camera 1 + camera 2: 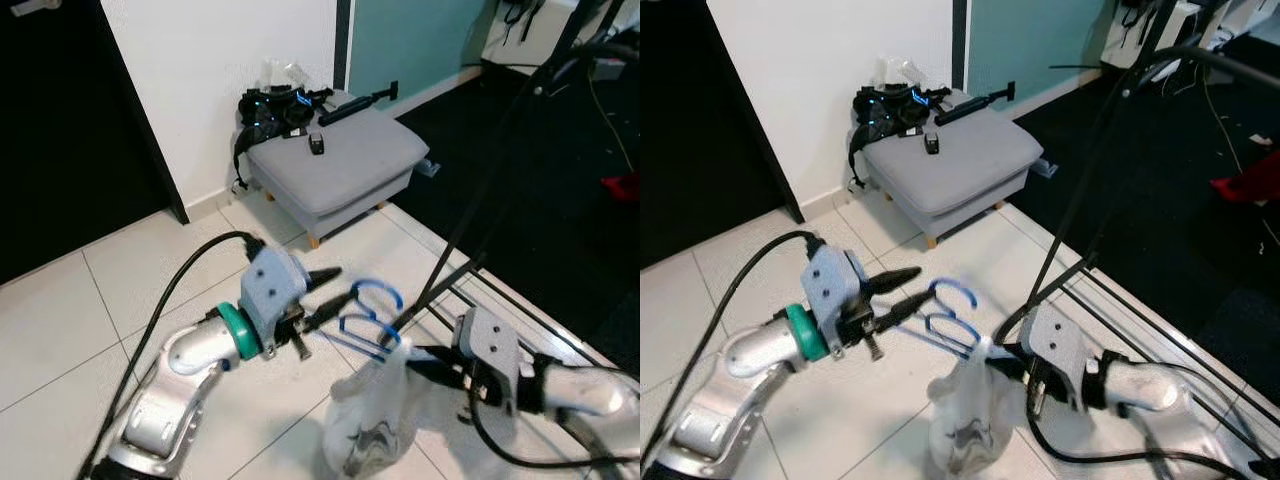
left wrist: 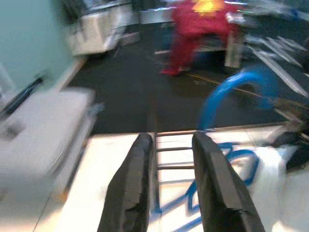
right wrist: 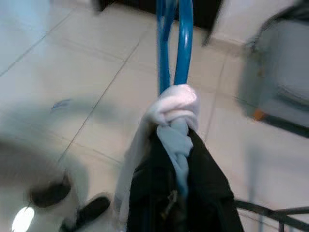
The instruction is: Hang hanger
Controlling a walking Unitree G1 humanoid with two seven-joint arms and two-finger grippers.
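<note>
Hanger: blue plastic hanger [image 1: 365, 318] with a curved hook, held off the white tiled floor [image 1: 120, 290] between the two grippers; a white cloth [image 1: 375, 410] is draped from it and hangs below
Left gripper: left gripper [image 1: 335, 290], two long black fingers [image 2: 133, 188] set a little apart with blue bars of the hanger showing between them in its wrist view; whether they actually pinch the hanger is hard to tell, the picture being blurred
Right gripper: right gripper [image 1: 425, 362], pressed together on the hanger where the cloth is bunched and knotted around the blue bars [image 3: 174, 43]
Rack: black metal drying rack [image 1: 480, 250], its slanted legs just beyond the right gripper, its rungs beneath that arm
Handling, hanger: judged light and stiff, smooth plastic likely to slip or swivel in a narrow pinch
Handling, cloth: soft, limp, pulls the load downward and will swing
Where to hold: probably the straight bar near the hook's neck, leaving the hook free to catch a rail
Bystander items: grey cushioned footstool [image 1: 340, 160] well beyond the left gripper, dark gear on it
</note>
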